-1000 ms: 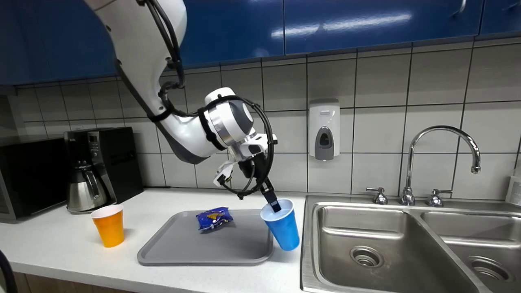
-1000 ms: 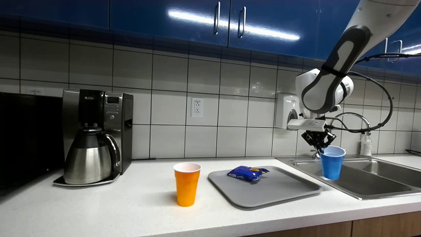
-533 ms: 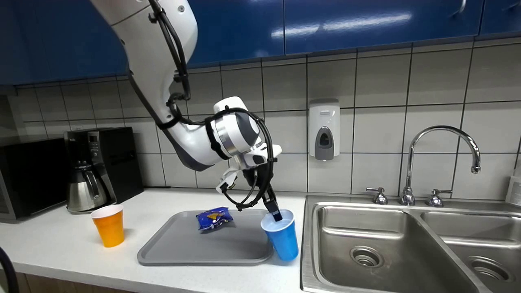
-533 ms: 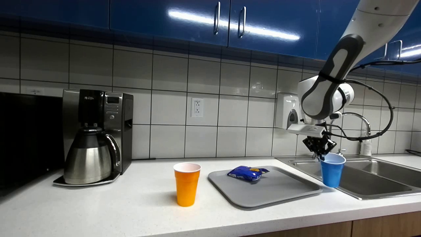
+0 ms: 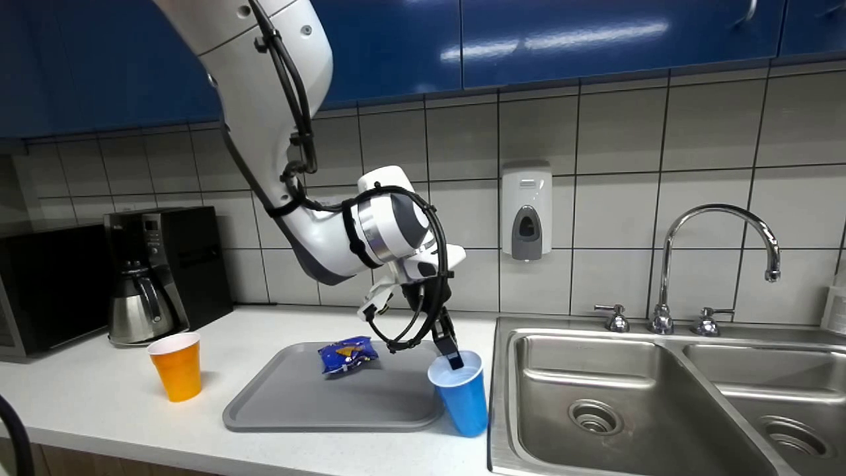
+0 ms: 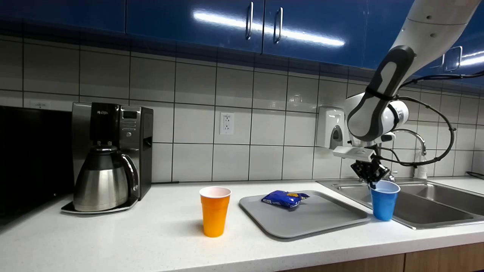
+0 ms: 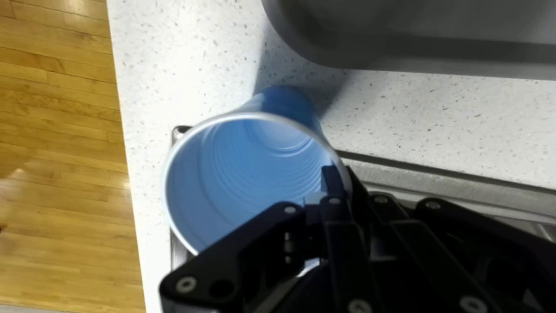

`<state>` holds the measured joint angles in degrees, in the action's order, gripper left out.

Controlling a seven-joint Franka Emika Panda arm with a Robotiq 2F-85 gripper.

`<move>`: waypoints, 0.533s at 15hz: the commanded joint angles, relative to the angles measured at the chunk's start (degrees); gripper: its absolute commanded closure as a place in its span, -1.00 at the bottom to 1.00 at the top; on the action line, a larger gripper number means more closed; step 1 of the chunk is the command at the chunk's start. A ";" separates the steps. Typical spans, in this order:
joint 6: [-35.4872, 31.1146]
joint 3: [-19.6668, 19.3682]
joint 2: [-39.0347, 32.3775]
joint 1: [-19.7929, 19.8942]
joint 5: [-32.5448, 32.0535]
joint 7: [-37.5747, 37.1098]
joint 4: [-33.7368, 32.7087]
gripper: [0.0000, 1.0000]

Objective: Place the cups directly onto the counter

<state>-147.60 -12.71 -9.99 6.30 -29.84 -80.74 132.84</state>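
The blue cup (image 5: pixel 464 406) is at the narrow strip of counter between the tray and the sink; it also shows in an exterior view (image 6: pixel 385 204) and the wrist view (image 7: pixel 247 174). My gripper (image 5: pixel 456 362) is shut on its rim, one finger inside and one outside, as the wrist view shows (image 7: pixel 344 180). The cup's base is at or just above the counter (image 5: pixel 132 413); I cannot tell whether it touches. The orange cup (image 5: pixel 178 371) stands upright on the counter, apart from the gripper, and also shows in an exterior view (image 6: pixel 214 215).
A grey tray (image 5: pixel 330 410) with a blue printed packet (image 5: pixel 347 354) lies left of the blue cup. The steel sink (image 5: pixel 502 396) edge runs close on its right, with a faucet (image 5: pixel 667 264) behind. A coffee maker (image 6: pixel 113 158) stands at the back left.
My gripper has moved down with the blue cup still held, lowering it toward the counter beside the tray. In the last half second it also shifted slightly right. The orange cup, tray and packet have not moved.
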 commanded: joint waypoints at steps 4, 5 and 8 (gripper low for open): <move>-0.18 -1.20 -1.46 -0.71 1.62 -0.14 -1.10 -0.03; -0.14 -1.35 -1.50 -0.80 1.60 -0.15 -1.11 -0.16; -0.11 -1.52 -1.50 -0.90 1.55 -0.16 -1.08 -0.64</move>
<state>-147.62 -13.47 -10.99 6.07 -28.97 -80.74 132.64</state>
